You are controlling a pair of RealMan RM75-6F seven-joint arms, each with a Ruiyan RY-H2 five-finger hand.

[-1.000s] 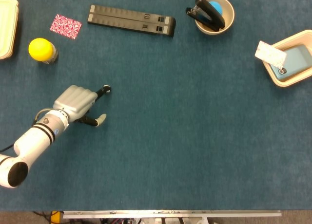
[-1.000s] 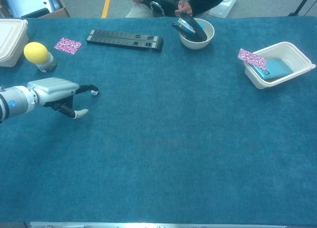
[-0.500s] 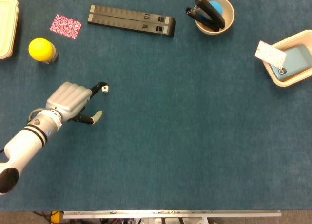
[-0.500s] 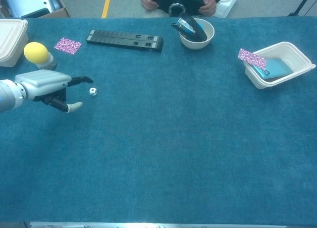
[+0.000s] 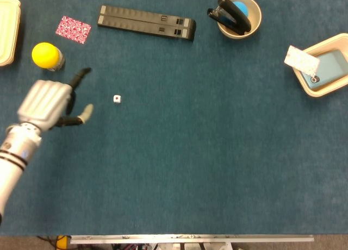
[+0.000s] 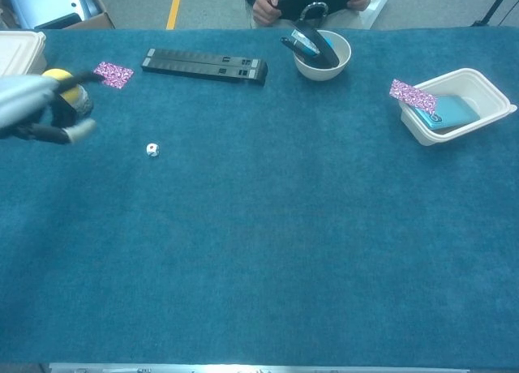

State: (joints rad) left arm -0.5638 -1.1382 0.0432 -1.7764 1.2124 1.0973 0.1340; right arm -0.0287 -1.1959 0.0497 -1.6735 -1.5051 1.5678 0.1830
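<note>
The left hand (image 5: 46, 104) has let go of the small die (image 5: 117, 99) and drawn back, fingers apart, leaving it on the bench (image 5: 217, 152).

The table (image 5: 217, 152) is covered in matt blue cloth of felt-like nap. The left hand (image 5: 46, 104) is cased in smooth silver-grey plastic with black fingers (image 5: 80, 76). The small white die (image 5: 117, 99) looks like hard plastic.

White die (image 5: 117, 99) (dark pips) on teal tablecloth (image 5: 206, 141).

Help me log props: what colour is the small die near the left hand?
White die with dark pips, clearest in chest view.
</note>
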